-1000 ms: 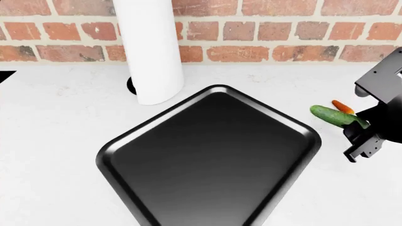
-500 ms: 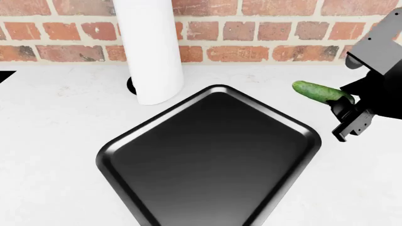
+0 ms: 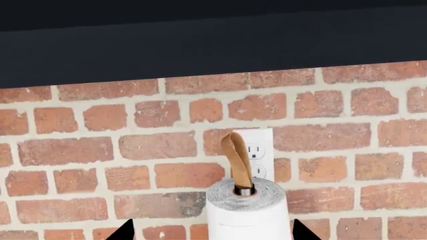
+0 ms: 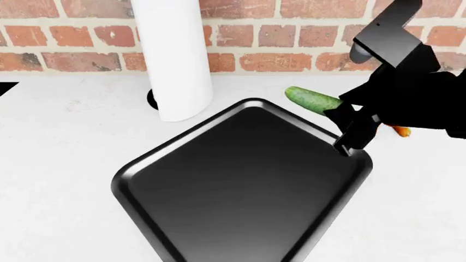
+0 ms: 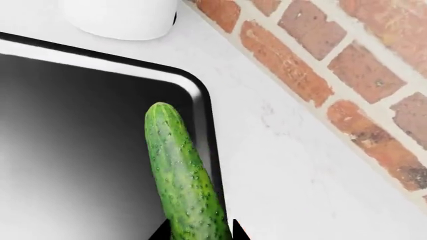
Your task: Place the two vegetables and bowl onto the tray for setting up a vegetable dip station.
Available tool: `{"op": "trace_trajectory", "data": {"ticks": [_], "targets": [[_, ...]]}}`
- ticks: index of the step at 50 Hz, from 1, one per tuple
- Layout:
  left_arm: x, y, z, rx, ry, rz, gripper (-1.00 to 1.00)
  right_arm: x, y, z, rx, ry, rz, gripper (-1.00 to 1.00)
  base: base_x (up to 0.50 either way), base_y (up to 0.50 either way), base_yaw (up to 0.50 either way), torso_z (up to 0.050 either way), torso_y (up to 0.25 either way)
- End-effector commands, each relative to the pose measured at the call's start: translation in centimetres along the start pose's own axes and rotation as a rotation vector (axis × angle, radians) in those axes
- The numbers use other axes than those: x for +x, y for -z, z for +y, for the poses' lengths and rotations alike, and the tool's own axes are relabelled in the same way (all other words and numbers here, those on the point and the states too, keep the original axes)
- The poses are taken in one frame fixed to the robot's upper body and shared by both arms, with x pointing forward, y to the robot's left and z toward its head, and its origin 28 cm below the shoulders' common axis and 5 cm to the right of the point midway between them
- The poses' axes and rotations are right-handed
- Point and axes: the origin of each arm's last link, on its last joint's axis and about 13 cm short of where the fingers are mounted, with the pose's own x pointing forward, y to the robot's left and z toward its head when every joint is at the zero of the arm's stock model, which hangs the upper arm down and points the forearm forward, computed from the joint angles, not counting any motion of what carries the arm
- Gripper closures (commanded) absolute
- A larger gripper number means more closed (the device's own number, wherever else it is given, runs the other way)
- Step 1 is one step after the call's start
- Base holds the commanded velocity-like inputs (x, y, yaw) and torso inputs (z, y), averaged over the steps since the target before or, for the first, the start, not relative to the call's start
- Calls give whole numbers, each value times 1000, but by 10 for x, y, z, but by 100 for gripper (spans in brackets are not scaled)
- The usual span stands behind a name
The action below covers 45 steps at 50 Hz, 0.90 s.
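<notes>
We begin with the white worktop (image 4: 58,164), which fills the head view below the brick wall (image 4: 291,33). On it lies the black tray (image 4: 240,191), turned like a diamond and taking the centre and lower part of the frame; nothing rests on it yet. Just beyond its upper left edge stands the paper-towel roll (image 4: 178,54). At the upper right we see our right hand (image 4: 350,123), closed on one end of the cucumber (image 4: 313,100) and carrying it in the air. The long axis of the cucumber points from the hand toward the upper left, and its free end hangs over the tray's upper right rim, as the right wrist view confirms (image 5: 180,175). The carrot (image 4: 400,131) shows only as a small orange tip on the worktop behind the hand. The bowl is not visible. The left hand is open and empty; only two dark tips appear in its own view.
</notes>
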Motion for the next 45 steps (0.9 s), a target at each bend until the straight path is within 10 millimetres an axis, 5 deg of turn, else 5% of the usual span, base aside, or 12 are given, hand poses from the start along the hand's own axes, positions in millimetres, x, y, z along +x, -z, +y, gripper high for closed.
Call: {"op": "trace_trajectory", "data": {"ticks": [1,45], "targets": [[0,-1,0,-1,0,-2,-100,10,-8,10,3,-28,12,100,0,0,0,0,0],[-1,-1,1,-1,0,-4,-100,36,3,27,10,-53,77,100,0,0,0,0,0]]}}
